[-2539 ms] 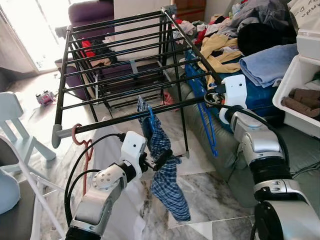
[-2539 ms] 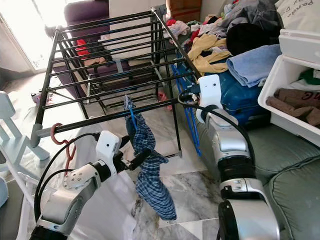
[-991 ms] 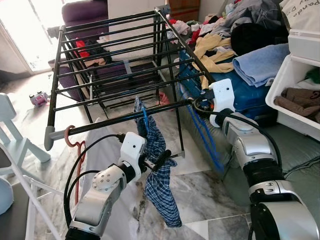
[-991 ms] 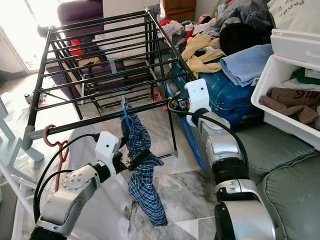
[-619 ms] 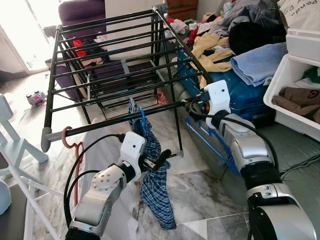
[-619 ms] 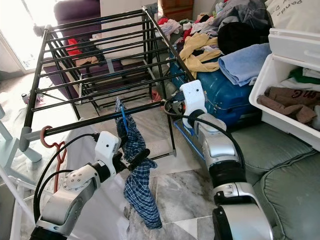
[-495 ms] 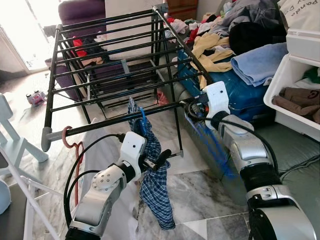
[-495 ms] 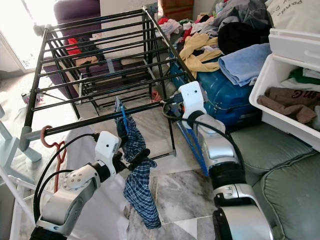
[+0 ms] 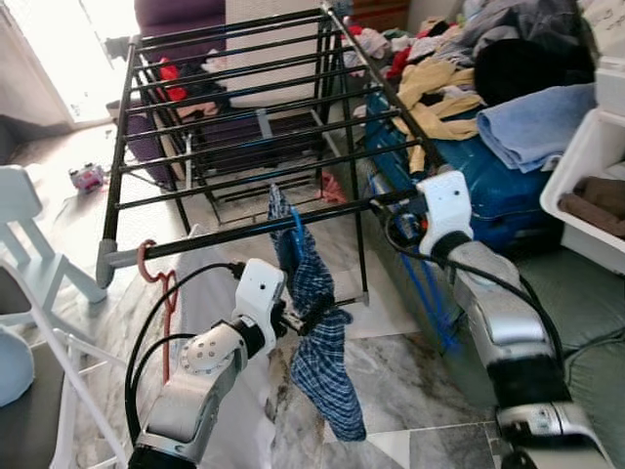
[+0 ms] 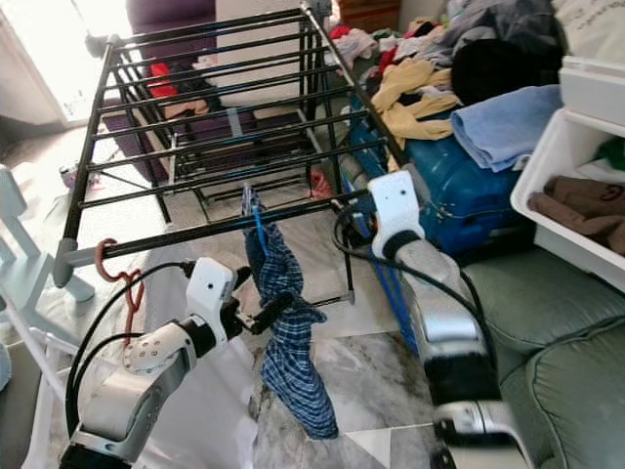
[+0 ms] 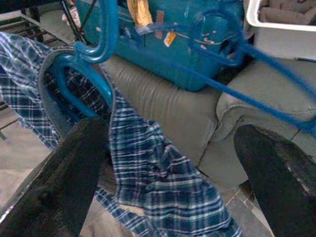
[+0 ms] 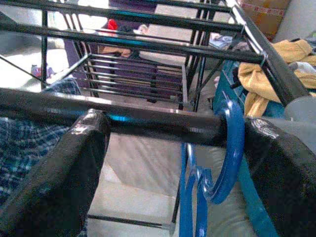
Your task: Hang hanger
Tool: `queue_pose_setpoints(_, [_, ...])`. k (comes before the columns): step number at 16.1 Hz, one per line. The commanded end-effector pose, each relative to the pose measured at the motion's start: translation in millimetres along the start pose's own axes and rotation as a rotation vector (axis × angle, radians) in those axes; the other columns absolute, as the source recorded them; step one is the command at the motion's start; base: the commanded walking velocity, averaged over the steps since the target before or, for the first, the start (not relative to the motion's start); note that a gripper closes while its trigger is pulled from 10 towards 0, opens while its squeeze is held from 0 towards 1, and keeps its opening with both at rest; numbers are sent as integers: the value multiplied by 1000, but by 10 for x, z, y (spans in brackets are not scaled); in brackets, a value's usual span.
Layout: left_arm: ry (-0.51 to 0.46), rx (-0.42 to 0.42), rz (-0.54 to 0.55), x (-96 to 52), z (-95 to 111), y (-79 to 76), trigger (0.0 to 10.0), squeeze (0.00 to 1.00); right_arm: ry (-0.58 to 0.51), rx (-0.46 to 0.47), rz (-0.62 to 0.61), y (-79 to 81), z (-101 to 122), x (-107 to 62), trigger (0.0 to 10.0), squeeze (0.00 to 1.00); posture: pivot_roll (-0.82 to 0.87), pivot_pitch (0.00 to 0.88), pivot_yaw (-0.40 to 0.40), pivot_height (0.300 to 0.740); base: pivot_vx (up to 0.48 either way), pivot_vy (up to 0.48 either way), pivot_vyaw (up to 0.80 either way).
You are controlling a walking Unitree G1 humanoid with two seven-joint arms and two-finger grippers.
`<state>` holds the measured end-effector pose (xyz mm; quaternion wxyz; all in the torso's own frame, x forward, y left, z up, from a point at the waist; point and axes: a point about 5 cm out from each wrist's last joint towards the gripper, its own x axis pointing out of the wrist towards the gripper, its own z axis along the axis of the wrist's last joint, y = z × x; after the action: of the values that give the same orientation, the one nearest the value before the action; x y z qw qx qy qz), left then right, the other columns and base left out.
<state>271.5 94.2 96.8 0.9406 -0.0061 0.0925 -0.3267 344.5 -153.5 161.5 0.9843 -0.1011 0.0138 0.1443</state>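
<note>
The right gripper (image 12: 173, 133) sits at the near rail of the black drying rack (image 9: 244, 98), right of centre in the head views, with the empty blue hanger (image 12: 224, 148) already hooked over that rail; its fingers stand wide apart on either side of the hook, holding nothing that can be made out. In my judgement the hanging step is at its end: the hook looks seated, and what remains is to draw the arm straight back without snagging the hook or the hanger's dangling body. Lower centre, the left gripper (image 9: 311, 319) has its fingers spread with the plaid shirt (image 9: 317, 322) lying between them; whether they pinch the cloth I cannot tell. That shirt hangs from a second blue hanger (image 9: 293, 230) on the same rail, left of the new one. A pink hanger (image 9: 156, 278) hangs at the rail's left end. A teal suitcase (image 10: 469, 195) and heaped clothes (image 10: 439, 68) crowd the right side, close to the right arm's path.
</note>
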Motion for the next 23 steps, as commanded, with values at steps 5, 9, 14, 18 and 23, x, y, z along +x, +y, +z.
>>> queue_pose_setpoints(5, [18,15,-15,1,-22,-8,10000,0,-14,13,-94,18,-68,-133,10000,1000,-134,0,93,740,0,0,0])
queue_pose_setpoints(9, [8,34,-3,-6,-1,-8,10000,0,-28,11,-81,104,-44,-164,10000,1000,-130,0,89,740,0,0,0])
queue_pose_setpoints(14, [-13,67,34,1,16,13,10000,0,-28,0,-88,152,-70,-238,10000,0,-131,0,89,740,0,0,0])
queue_pose_setpoints(18, [-13,86,55,7,16,23,10000,0,-21,4,-78,190,-84,-257,10000,0,-132,0,90,740,-69,0,0])
queue_pose_setpoints(23, [-15,93,64,18,19,28,10000,0,-14,11,-78,188,-85,-246,10000,0,-130,0,89,740,-321,0,0])
